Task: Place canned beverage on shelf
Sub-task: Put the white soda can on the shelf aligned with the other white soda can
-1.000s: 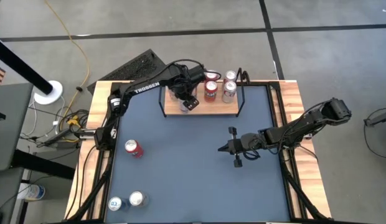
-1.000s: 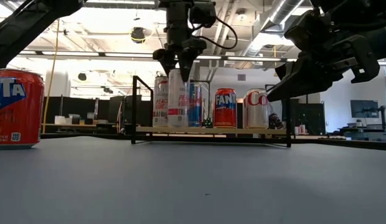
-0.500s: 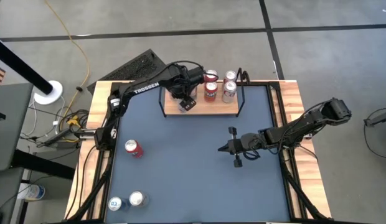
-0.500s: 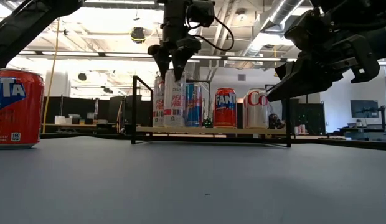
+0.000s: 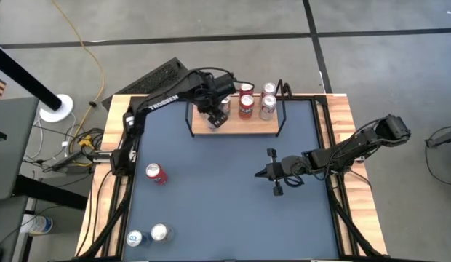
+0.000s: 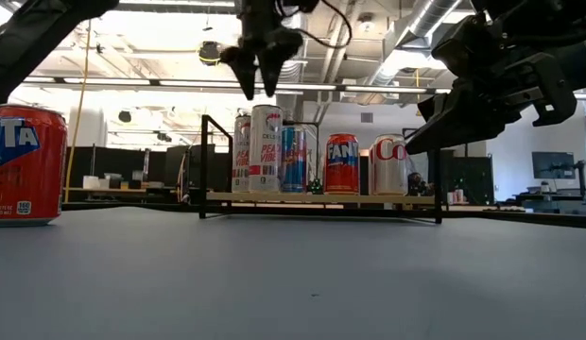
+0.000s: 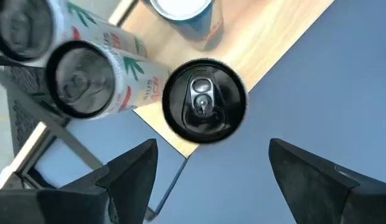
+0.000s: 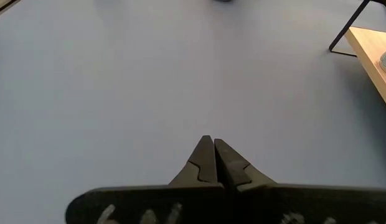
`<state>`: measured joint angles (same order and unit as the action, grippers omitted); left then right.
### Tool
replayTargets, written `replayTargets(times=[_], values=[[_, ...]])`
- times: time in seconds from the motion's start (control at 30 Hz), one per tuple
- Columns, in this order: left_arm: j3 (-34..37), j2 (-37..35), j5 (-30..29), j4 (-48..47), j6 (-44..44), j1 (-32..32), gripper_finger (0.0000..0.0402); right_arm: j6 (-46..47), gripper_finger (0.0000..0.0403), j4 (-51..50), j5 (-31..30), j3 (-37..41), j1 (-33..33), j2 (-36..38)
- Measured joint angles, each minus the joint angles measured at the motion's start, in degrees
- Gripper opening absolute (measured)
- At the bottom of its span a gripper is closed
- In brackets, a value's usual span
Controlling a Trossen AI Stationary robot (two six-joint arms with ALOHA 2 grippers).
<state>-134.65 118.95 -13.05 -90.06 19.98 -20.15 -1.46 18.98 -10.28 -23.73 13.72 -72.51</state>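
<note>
We see the left end effector [image 6: 257, 71] hanging just above the white can [image 6: 265, 149], its two fingers [image 7: 127, 180] spread apart and touching nothing. That can stands upright on the shelf [image 5: 263, 127], at its near left corner, and in the left wrist view its black top [image 7: 204, 104] sits close to the board's edge. Just behind it is a second white can [image 7: 87, 81]. Farther right along the shelf stand a blue can [image 6: 295, 159], a red can [image 6: 341, 163] and a silver can [image 6: 387, 164], in a loose row.

We judge the placing itself done; what remains is getting the left arm clear. The risk lies there. The fingers straddle the can top from above, so any sideways drift before the arm has risen could clip the rim and tip the can off the near edge onto the tabletop [image 5: 225, 196]. A swing toward the far side could equally knock the neighbouring white can or catch the black wire upright [image 6: 204, 165] at the left end.

The right end effector [image 5: 258, 173] waits over the middle of the tabletop, well apart from the shelf, its fingers pressed together and empty. More cans lie on the tabletop's left side, among them a red one [image 5: 156, 174], and two [image 5: 134, 237] [image 5: 161, 233] at the near left corner.
</note>
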Motion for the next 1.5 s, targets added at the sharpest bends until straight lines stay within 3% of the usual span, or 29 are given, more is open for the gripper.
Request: replayTargets(times=[0.2,0.37,0.5,0.67,0.83,1.0,1.13,1.33,1.5], values=[[0.0,-5.6,-5.0,0.0,-0.1,2.4,0.0293,-0.1,0.0,2.1,0.0,0.0,0.0,0.0],[1.2,-10.2,-20.9,0.3,-3.5,9.4,0.0293,-1.4,0.0,10.2,-0.1,0.0,-1.1,0.0],[6.5,-17.0,-31.9,0.6,-2.6,16.2,0.0293,-1.4,0.0,18.6,-0.1,0.0,-3.8,-2.9],[21.7,-30.2,-39.4,1.6,5.5,25.9,0.0293,-1.4,0.0,24.1,-0.2,-5.2,-9.3,-11.6],[46.6,-46.7,-46.3,9.2,17.3,37.0,0.0293,-1.6,0.0,18.7,-0.2,-14.4,-14.0,-18.3],[73.0,-60.8,-48.3,27.8,20.3,45.7,0.0293,-1.6,0.0,7.5,-0.2,-22.4,-20.1,-21.6],[86.7,-67.4,-47.8,40.0,16.0,47.3,0.0293,-1.6,0.0,6.6,0.6,-26.6,-24.5,-25.1],[92.9,-72.7,-46.8,41.8,16.6,47.2,0.0293,-1.6,0.0,6.6,0.6,-31.6,-27.1,-30.8],[92.9,-74.4,-44.8,42.9,17.8,47.2,0.0293,-1.6,0.0,6.5,-6.1,-34.9,-27.9,-34.9]])
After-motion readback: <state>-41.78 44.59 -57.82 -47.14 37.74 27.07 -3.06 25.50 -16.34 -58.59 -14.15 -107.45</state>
